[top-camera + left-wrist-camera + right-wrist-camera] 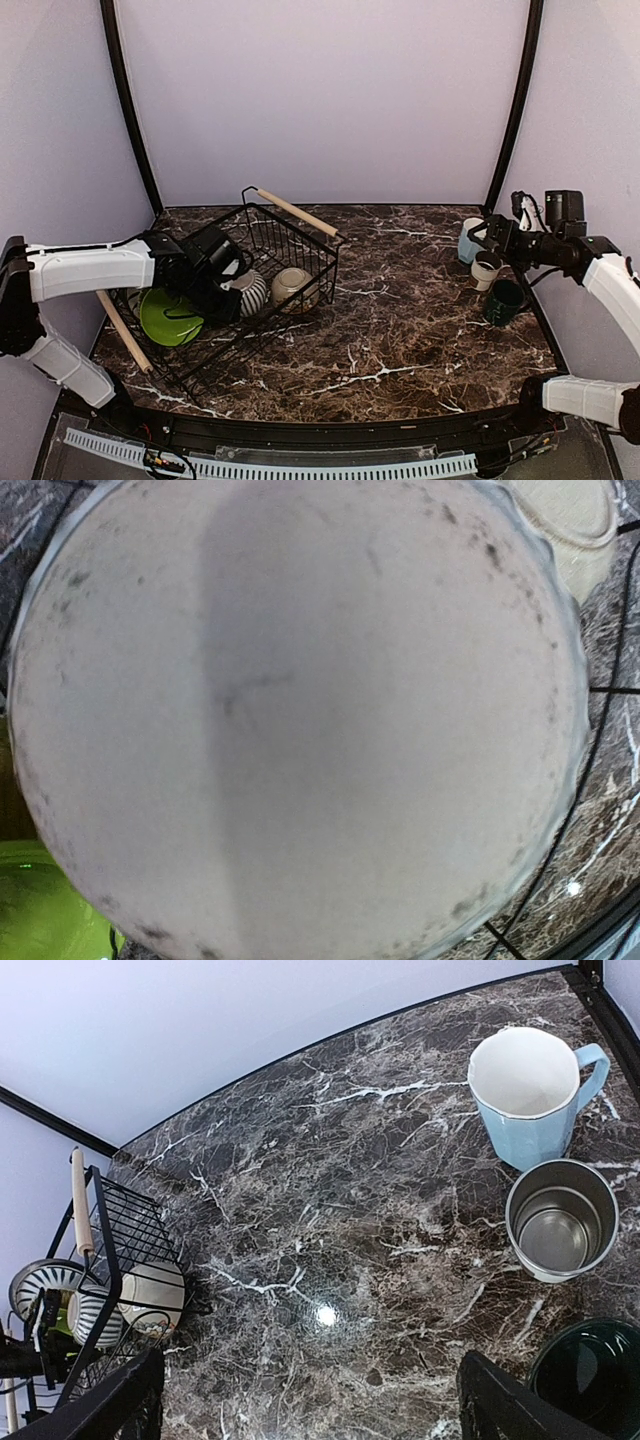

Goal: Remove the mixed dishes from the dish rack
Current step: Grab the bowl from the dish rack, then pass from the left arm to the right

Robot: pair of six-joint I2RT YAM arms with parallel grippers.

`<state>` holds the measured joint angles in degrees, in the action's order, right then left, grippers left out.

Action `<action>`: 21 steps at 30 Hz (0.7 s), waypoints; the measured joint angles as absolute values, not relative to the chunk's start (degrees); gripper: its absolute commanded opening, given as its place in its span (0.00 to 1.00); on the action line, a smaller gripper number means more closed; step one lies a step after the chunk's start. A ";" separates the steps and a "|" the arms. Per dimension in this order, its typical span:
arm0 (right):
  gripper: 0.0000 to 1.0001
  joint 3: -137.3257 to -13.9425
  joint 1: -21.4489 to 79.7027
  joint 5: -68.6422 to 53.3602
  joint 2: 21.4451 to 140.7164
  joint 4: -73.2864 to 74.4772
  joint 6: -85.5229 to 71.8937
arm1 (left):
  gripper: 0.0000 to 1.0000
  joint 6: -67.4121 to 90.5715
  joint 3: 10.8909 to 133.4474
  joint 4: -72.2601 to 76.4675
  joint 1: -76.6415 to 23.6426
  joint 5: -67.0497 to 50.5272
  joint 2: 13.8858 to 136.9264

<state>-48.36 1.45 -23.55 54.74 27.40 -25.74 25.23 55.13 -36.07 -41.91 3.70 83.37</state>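
Dish rack [287, 243] tilted — lime green plate [165, 316], cream bowl [293, 287] inside.

- Left arm [90, 270] stretched rightward, held low; left gripper [222, 275] angled down, jaws nearly closed on a dish.
- Right arm [610, 280] bent upward; right gripper [492, 240] points left, fingers [505, 1400] spread wide, holding nothing.

Dark brown marble-patterned bench [400, 330], veined in white, glossy, with a small glare spot in the right wrist view. Pale lilac backdrop [320, 90] behind and on both sides. Two black curved poles [128, 100] rising from the far corners. White slotted strip [300, 466] along the near edge.
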 measured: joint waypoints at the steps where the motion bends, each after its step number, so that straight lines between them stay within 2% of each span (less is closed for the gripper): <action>1: 0.99 -48.47 1.50 -23.51 54.74 27.38 -25.74 | 0.01 25.19 55.70 -36.18 -41.91 3.90 82.56; 14: 0.99 -48.49 4.95 -23.62 54.74 26.98 -25.43 | 0.01 23.16 61.56 -35.20 -41.91 4.86 70.96; 21: 0.99 -48.53 9.43 -24.77 54.74 25.17 -24.60 | 0.01 22.92 64.23 -27.29 -41.91 -0.78 65.91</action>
